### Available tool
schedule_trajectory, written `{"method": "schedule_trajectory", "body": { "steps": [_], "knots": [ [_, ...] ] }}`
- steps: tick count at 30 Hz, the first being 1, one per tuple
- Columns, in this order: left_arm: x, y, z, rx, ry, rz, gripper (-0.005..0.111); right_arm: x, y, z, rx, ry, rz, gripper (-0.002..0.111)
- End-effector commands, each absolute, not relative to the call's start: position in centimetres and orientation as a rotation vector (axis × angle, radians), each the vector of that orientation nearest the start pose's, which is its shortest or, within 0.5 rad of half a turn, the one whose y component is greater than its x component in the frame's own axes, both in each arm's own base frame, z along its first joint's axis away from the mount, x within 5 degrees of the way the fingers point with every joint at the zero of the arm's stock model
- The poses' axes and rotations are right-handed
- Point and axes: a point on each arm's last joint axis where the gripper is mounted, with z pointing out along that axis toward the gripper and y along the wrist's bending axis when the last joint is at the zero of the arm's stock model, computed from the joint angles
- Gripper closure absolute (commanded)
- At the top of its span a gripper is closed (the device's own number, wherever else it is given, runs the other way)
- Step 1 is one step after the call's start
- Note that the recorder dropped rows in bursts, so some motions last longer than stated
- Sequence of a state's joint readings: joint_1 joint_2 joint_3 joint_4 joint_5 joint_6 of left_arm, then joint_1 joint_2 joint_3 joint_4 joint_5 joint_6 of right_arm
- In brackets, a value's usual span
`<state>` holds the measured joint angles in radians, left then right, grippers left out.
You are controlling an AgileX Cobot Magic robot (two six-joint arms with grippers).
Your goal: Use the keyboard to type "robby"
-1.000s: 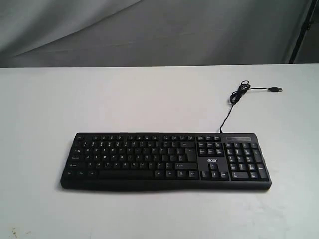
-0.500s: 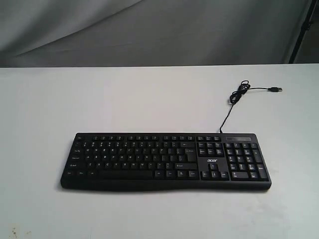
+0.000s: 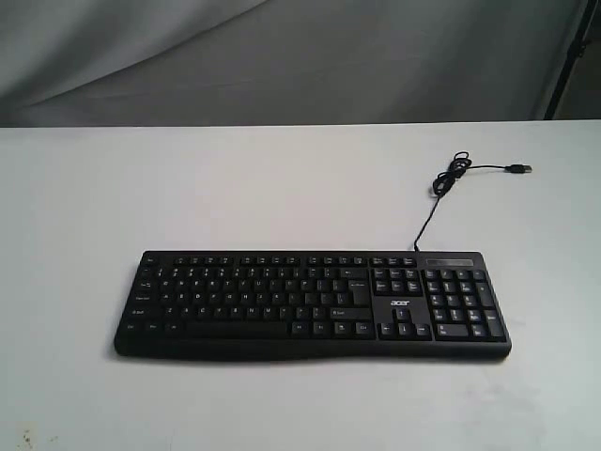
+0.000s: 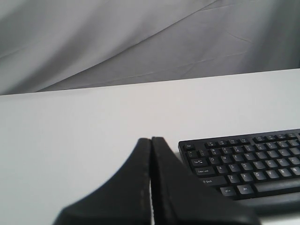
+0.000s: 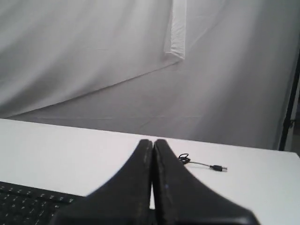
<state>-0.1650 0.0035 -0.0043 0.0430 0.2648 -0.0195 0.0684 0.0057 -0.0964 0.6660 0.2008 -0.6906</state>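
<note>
The black keyboard [image 3: 313,303] lies flat on the white table, number pad and "acer" logo at its right end. Its thin cable [image 3: 449,178] runs back to a loose USB plug. Neither arm shows in the exterior view. In the left wrist view my left gripper [image 4: 151,139] is shut with nothing between its fingers, held off the keyboard's [image 4: 243,166] left end. In the right wrist view my right gripper [image 5: 153,141] is shut and empty too; a keyboard [image 5: 28,201] corner and the coiled cable [image 5: 201,163] show beyond it.
The white table [image 3: 282,188] stretches around the keyboard on all sides. A grey cloth backdrop [image 3: 282,56] hangs behind it. A dark stand leg [image 3: 571,56] rises at the far right corner.
</note>
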Motion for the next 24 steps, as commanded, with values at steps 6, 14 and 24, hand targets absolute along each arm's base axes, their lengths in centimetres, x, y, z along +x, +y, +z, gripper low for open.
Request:
{"method": "schedule_trajectory", "body": {
  "steps": [6,14,24],
  "knots": [
    [5.5,-0.8,19.0,0.161,1.736,-0.097,0.107,5.2,0.8,23.1,0.285,1.456,0.491,0.108],
    [5.5,-0.8,19.0,0.161,1.736,-0.097,0.107,5.6,0.8,20.5,0.168,1.591,0.328,0.108],
    [5.5,-0.8,19.0,0.161,1.736,-0.097,0.107,5.5,0.4,19.2,-0.039,1.725,0.067,0.108]
  ]
}}
